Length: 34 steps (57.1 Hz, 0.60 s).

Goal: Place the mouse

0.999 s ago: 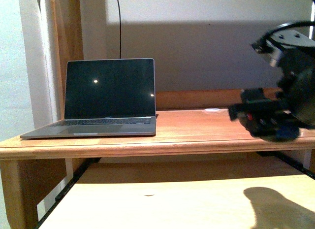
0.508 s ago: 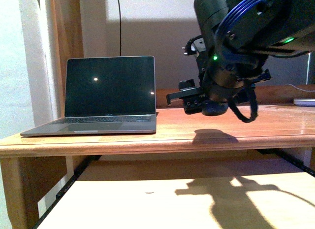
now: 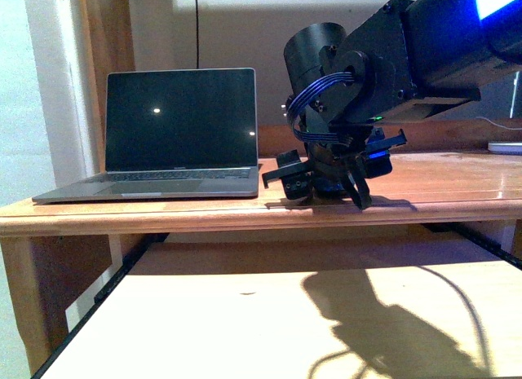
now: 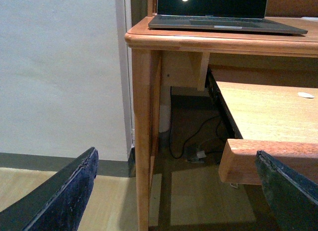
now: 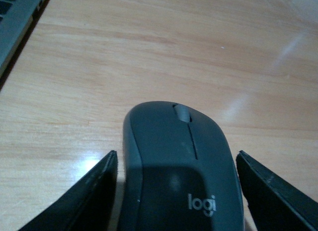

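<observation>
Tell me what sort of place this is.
Most likely a home or office computer workstation. An open laptop sits on a wooden desk against a plain wall. A wireless mouse lies on the desktop beside it, and a lower pull-out shelf extends below.

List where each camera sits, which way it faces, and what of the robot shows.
Front: on the body, facing the desk and laptop; the right arm and right hand show.
Left wrist: low at the desk's left end, facing it; fingers of the left hand frame the picture.
Right wrist: close over the desk, facing the mouse lying between the right hand's open fingers.
Shared: the laptop appears in front and left wrist views.
</observation>
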Tool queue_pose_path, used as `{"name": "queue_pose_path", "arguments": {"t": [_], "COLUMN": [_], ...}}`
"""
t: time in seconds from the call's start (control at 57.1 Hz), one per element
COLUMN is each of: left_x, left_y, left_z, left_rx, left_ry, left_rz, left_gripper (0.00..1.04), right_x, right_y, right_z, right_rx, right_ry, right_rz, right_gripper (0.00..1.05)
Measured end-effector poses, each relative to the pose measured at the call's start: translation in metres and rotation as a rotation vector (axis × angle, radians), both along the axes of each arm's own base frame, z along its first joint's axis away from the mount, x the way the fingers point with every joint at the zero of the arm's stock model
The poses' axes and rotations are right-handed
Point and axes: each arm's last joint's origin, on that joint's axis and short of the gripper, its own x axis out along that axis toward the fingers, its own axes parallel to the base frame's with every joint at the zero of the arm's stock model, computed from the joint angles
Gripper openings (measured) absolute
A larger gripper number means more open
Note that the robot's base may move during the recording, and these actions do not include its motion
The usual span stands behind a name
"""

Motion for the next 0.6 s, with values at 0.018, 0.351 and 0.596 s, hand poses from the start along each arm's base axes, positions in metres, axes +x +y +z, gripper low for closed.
{"name": "queue_pose_path", "arguments": {"t": [0.018,0.351,0.596], "left_x": [0.0,0.0,0.0], "left_y": [0.0,0.0,0.0], "left_z": [0.0,0.0,0.0], "left_rx": [0.0,0.0,0.0], "left_ry": [0.0,0.0,0.0], "left_rz": [0.0,0.0,0.0], "left_gripper": [0.97,0.97,0.97], "right_x": [0.0,-0.013,-0.074], "right_y": [0.0,-0.05,-0.143], "right_z": [0.0,0.031,0.062], "right_rx": [0.005,0.173,0.276], "right_ry": [-0.002,-0.109,-0.212], "right_rz": [0.003,0.027,0.157], "right_gripper": [0.82,0.97,0.97]}}
